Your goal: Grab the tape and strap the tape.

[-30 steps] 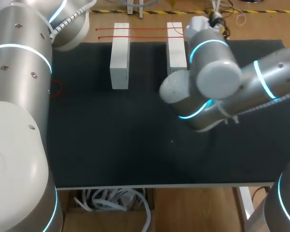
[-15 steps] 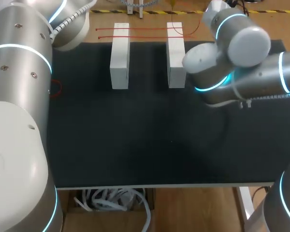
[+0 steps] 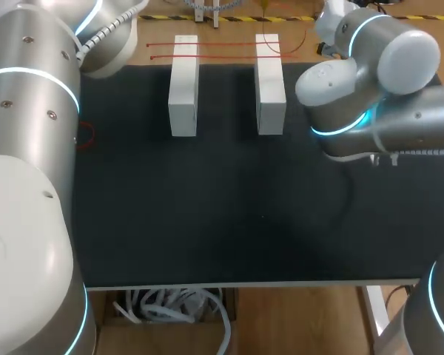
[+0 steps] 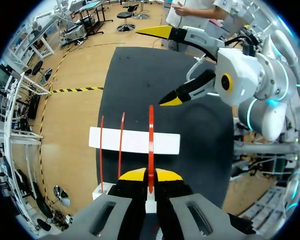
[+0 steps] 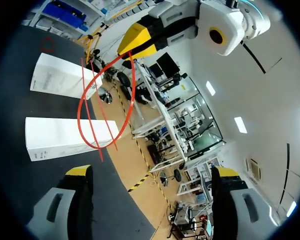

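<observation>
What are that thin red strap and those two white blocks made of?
Red strap: probably thin flexible plastic or cord; it bends in a smooth springy loop. White blocks: matte, sharp-edged, possibly foam or painted wood; the look leaves it open.

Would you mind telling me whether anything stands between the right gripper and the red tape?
Nothing visible does. The right gripper is open, and the red tape loop lies ahead of it in clear view, held by the left gripper near the white blocks.
</observation>
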`<state>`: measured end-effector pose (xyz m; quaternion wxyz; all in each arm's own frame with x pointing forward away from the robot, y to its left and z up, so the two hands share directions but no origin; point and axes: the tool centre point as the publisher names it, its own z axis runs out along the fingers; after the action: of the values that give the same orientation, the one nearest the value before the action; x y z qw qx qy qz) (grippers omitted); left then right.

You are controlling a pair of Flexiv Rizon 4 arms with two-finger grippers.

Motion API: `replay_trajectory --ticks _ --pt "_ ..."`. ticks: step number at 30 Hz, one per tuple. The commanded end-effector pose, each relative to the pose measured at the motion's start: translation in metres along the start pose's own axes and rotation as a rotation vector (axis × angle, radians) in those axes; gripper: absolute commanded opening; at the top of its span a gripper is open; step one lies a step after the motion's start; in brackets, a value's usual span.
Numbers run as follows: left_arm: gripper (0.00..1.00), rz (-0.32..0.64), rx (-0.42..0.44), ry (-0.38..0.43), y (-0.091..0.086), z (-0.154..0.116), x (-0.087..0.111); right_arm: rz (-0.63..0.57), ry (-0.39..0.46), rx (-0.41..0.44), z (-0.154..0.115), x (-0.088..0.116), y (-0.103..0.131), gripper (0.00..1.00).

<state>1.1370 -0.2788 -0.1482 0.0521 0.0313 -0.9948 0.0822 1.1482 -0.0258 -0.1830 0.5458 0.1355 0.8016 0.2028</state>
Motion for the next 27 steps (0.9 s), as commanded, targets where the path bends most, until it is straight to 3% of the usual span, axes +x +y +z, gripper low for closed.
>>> replay_trajectory --ticks 1,6,10,19,27 --pt "0.00 0.000 -0.010 0.015 -0.003 -0.003 -0.006 -0.001 0.242 0.003 -0.003 -0.005 0.000 1.00" --pt "0.00 -0.012 -0.025 0.012 0.002 -0.007 -0.006 -0.001 0.242 0.003 -0.003 -0.005 0.000 1.00" --pt "0.00 -0.094 -0.042 -0.010 0.029 -0.015 -0.006 -0.001 0.242 0.003 -0.003 -0.005 0.000 1.00" --pt "0.00 -0.383 -0.066 -0.078 0.133 -0.042 0.010 -0.001 0.242 0.003 -0.003 -0.005 0.000 1.00" --pt "0.00 -0.682 -0.039 -0.050 0.219 -0.040 0.066 -0.001 0.242 0.003 -0.003 -0.005 0.000 1.00"
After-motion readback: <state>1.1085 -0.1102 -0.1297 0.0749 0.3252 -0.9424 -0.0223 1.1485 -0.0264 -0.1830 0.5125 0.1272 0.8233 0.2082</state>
